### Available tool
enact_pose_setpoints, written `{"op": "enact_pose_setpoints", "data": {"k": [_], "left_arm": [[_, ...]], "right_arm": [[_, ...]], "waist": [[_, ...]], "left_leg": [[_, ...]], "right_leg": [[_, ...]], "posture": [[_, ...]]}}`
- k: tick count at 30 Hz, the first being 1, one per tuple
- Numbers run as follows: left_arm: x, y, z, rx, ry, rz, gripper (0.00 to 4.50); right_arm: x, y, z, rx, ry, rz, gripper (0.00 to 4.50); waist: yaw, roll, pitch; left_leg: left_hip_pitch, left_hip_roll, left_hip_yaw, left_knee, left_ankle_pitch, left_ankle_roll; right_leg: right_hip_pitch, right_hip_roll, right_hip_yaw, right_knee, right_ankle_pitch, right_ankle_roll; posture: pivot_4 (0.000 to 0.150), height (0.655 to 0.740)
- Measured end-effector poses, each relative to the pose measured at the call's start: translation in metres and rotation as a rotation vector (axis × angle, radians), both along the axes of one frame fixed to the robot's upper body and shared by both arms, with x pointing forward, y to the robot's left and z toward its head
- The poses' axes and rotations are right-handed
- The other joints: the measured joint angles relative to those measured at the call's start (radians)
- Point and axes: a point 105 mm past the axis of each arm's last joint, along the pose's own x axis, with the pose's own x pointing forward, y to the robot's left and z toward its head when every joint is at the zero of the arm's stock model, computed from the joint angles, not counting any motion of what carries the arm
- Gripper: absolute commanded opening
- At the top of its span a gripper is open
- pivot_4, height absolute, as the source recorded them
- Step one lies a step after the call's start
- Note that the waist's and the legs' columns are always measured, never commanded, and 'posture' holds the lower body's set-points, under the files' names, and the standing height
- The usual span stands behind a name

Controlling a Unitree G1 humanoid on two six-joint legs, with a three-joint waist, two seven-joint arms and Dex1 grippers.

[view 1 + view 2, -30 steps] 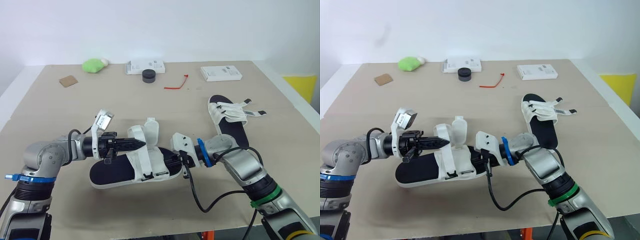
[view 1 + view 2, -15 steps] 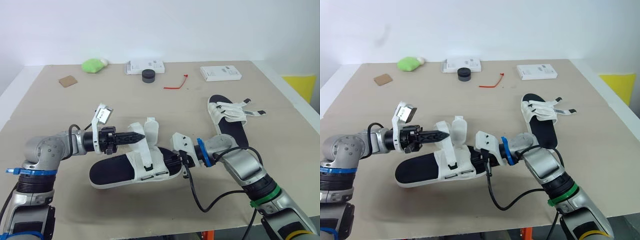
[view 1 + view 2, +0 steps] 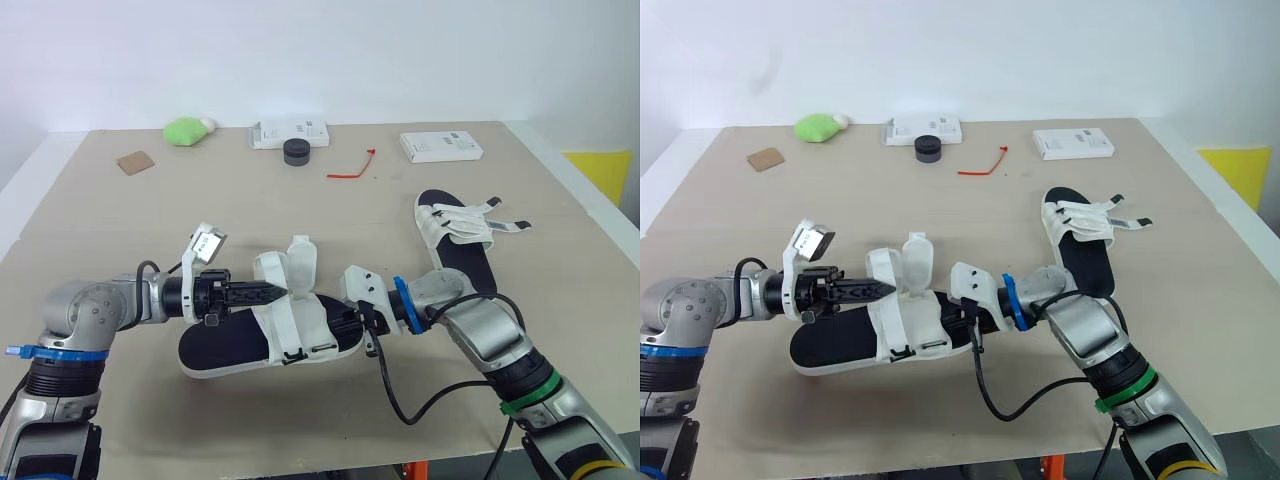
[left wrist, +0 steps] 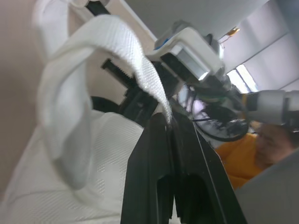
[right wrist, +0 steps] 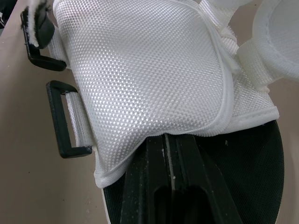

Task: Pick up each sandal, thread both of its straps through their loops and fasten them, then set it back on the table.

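Note:
The near sandal (image 3: 225, 345), black sole with a white mesh upper (image 5: 149, 70), lies at the table's front middle. My left gripper (image 3: 276, 292) is shut on the end of one of its white straps (image 4: 117, 51), which loops upward over the upper. My right gripper (image 3: 352, 325) is shut on the sandal's right end, its fingers (image 5: 187, 154) over the black sole, tips at the upper's edge. Of two black loops (image 5: 63, 121) on the sandal's side, one hangs free and the other has a strap through it. The second sandal (image 3: 462, 250) lies to the right, its straps loose.
Along the far side sit a green lump (image 3: 188, 130), a white box (image 3: 290, 132), a black round lid (image 3: 297, 151), a red tie (image 3: 352, 168) and another white box (image 3: 441, 146). A brown card (image 3: 136, 161) lies far left. A yellow object (image 3: 603, 170) stands off the right edge.
My left gripper lifted the strap up and away from me half a second ago, then came back down toward the upper. The right gripper and sandal stayed put.

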Motion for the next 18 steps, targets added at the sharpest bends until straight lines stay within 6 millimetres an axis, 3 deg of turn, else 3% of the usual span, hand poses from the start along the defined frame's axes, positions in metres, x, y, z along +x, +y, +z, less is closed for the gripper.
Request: {"op": "enact_pose_setpoints", "data": {"k": [7, 18], "left_arm": [[0.006, -0.003, -0.017, 0.108, -0.198, 0.044, 0.08], [0.006, -0.011, 0.000, 0.067, -0.318, 0.005, 0.08]], "right_arm": [[0.000, 0.000, 0.000, 0.000, -0.001, 0.000, 0.00], [0.000, 0.000, 0.000, 0.001, -0.002, 0.000, 0.00]], "waist": [[0.000, 0.000, 0.000], [0.000, 0.000, 0.000]], "left_leg": [[0.000, 0.000, 0.000, 0.000, 0.000, 0.000], [0.000, 0.000, 0.001, 0.000, 0.000, 0.000]], "right_leg": [[0.000, 0.000, 0.000, 0.000, 0.000, 0.000], [0.000, 0.000, 0.001, 0.000, 0.000, 0.000]], "posture": [[0.150, 0.7400], [0.150, 0.7400]]}}
